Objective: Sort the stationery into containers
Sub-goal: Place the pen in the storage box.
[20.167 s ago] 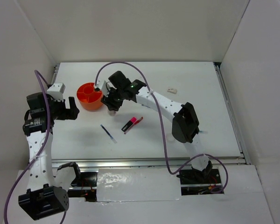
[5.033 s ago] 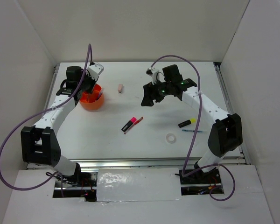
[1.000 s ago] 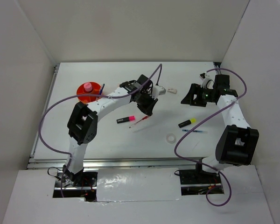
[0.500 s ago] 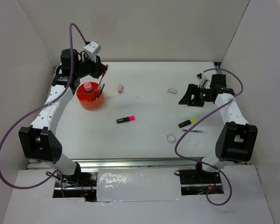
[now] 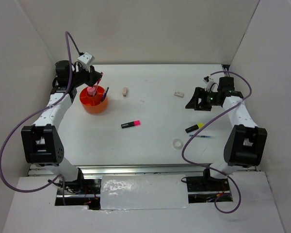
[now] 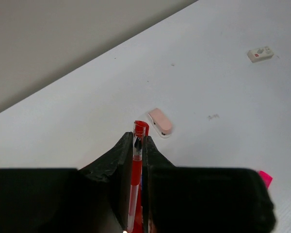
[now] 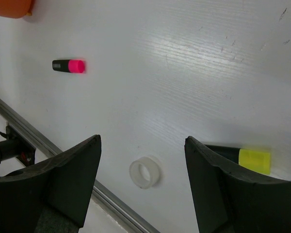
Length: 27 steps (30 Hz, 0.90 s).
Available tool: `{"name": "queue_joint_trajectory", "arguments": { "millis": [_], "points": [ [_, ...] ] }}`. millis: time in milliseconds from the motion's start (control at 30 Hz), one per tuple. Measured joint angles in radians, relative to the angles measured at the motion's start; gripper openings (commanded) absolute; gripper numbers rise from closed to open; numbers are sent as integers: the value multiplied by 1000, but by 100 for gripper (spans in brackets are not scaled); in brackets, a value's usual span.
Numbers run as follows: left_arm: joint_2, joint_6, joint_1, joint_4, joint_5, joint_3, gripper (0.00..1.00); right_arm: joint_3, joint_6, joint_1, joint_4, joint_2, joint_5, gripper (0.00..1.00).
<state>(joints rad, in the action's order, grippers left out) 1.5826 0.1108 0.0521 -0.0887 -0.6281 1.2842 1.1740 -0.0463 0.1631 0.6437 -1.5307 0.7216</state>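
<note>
The round orange tub (image 5: 93, 104) stands at the back left and holds a pink-capped glue stick (image 5: 91, 90) and a blue pen (image 5: 105, 93). My left gripper (image 5: 98, 77) hovers just above the tub, shut on a red pen (image 6: 137, 160) that runs lengthwise between its fingers. On the table lie a pink stapler (image 5: 125, 91), a white switch box, a pink highlighter (image 5: 130, 124), a yellow-black highlighter (image 5: 194, 127), a thin blue pen (image 5: 201, 136) and a clear tape ring (image 5: 177, 143). My right gripper (image 5: 193, 103) hangs open and holds nothing, above the table at the right.
White walls close in the table at the back and on both sides. A metal rail (image 7: 111, 204) runs along the near edge. In the right wrist view the tape ring (image 7: 145, 172) shows between the open fingers, and a corner of the tub (image 7: 9, 7) sits at the top left.
My left arm has carried the red pen from the middle of the table back to the tub. The right arm has moved well over to the right.
</note>
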Motion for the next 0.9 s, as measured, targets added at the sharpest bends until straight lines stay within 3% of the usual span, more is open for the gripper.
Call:
{"name": "queue_joint_trajectory", "arguments": {
  "millis": [467, 633, 900],
  "points": [
    [35, 18, -3, -82, -44, -55, 1, 6, -3, 0, 0, -16, -3, 76],
    [40, 21, -6, -89, -47, -89, 16, 6, -8, 0, 1, -18, -5, 76],
    [42, 40, -12, -90, -45, -132, 31, 9, -71, -2, 19, -27, -55, 78]
  ]
}}
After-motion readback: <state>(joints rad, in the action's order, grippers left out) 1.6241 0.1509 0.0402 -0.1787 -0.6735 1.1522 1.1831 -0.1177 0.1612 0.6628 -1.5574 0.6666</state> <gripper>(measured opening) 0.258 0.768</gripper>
